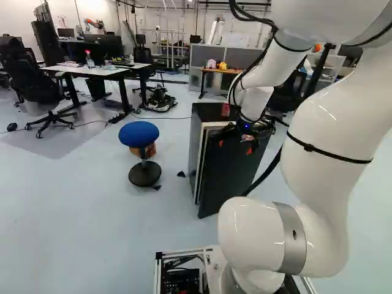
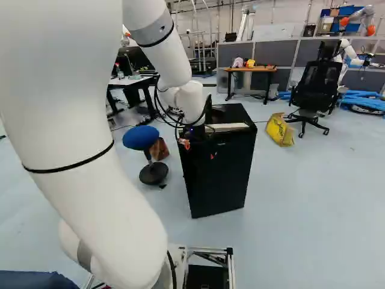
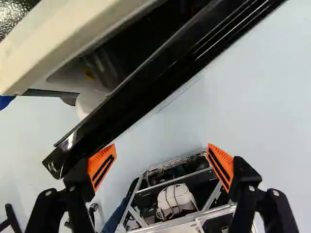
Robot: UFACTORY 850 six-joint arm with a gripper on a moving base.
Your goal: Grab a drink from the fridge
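Observation:
In the left base view my gripper (image 1: 236, 147) is at the top of the black fridge door (image 1: 229, 177). The fridge (image 1: 195, 144) has its door ajar, with a narrow gap to the pale frame. The wrist view has the gripper (image 3: 162, 147) open with nothing between its orange pads. One finger (image 3: 101, 165) lies right by the end of the black door (image 3: 131, 97), perhaps touching it; the other stands well away. Between door and cream-coloured frame (image 3: 63, 39), part of the dark interior shows, with a small yellow patch. No drink can be made out.
A blue stool (image 1: 139, 135) stands beside the fridge. Desks (image 1: 92, 70) and an office chair are farther off in the left base view. The right base view has a yellow bag (image 2: 280, 130), another chair (image 2: 316, 84) and another robot (image 2: 349, 55) behind.

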